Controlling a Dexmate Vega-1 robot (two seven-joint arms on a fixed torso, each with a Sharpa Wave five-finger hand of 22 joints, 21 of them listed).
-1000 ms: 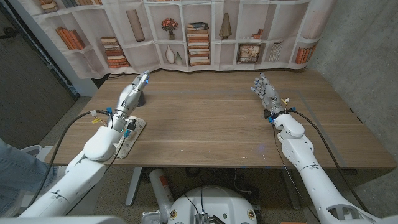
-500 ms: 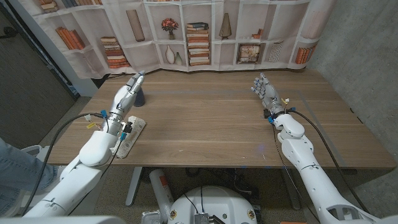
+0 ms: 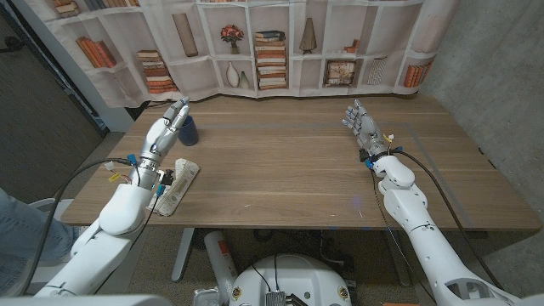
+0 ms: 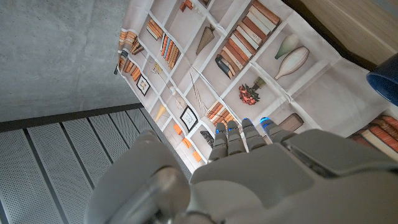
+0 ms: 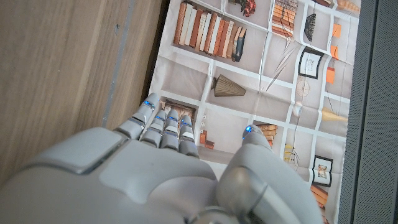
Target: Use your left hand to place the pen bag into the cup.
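Note:
The dark blue cup (image 3: 189,130) stands upright at the table's far left, and its rim (image 4: 386,81) shows at the edge of the left wrist view. My left hand (image 3: 170,118) hovers just left of the cup with its fingers stretched out and holding nothing; its palm side shows in the left wrist view. The pen bag (image 3: 182,184), a pale patterned pouch, lies flat near the table's left edge, beside my left forearm and partly under it. My right hand (image 3: 360,125) stands at the far right with fingers spread and nothing in it; the right wrist view shows its palm side.
The wooden table (image 3: 280,161) runs wide between the two arms. A printed bookshelf backdrop (image 3: 272,42) hangs behind its far edge. Cables trail off my left wrist (image 3: 127,161) near the table's left edge.
My left arm has swung to the left, taking the hand further off the cup's front so more of the cup now shows. More of the pen bag is uncovered. The right arm has stayed put.

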